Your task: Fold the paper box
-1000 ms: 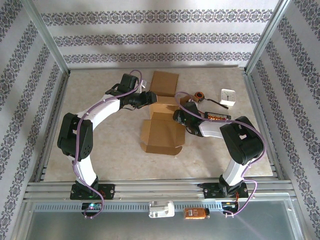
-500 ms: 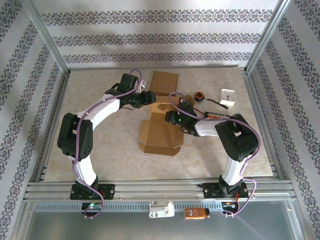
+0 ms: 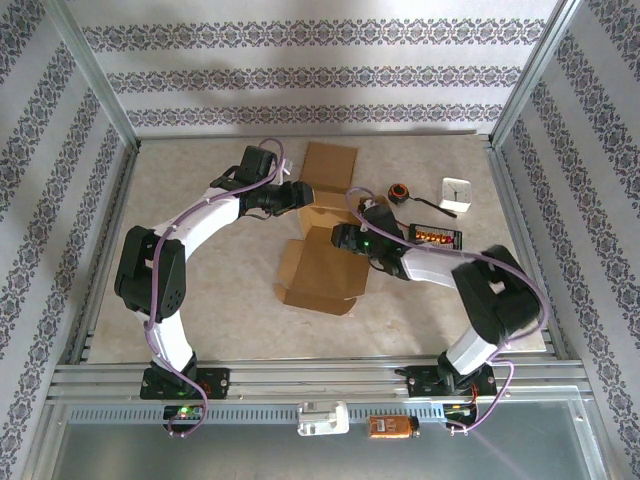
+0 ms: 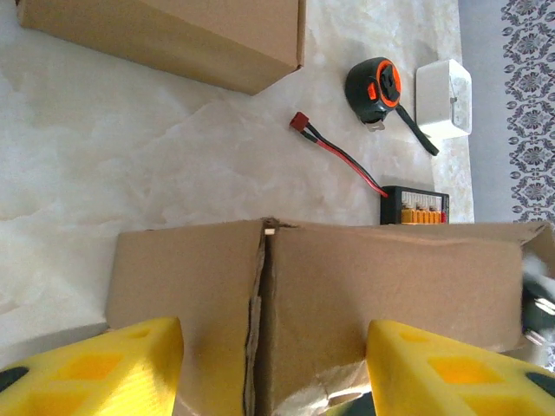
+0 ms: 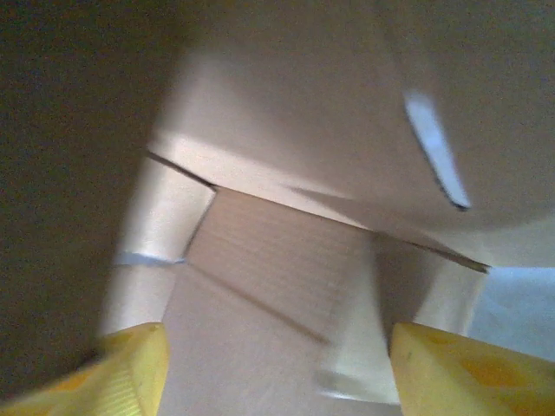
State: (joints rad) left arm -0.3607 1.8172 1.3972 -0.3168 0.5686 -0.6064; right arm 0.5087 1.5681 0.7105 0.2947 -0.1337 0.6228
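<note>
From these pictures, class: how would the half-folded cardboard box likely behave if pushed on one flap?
The cardboard box probably bends at its creases, since flaps sit at different angles. Thin and hollow, it is likely light and may slide on the smooth table.

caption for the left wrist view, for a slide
Left gripper, jaws apart, close over the paper box; tape measure on the table beyond.

The paper box (image 3: 322, 265) lies mid-table (image 3: 220, 300), tape measure (image 3: 398, 192) and clock (image 3: 457, 193) to its right.
</note>
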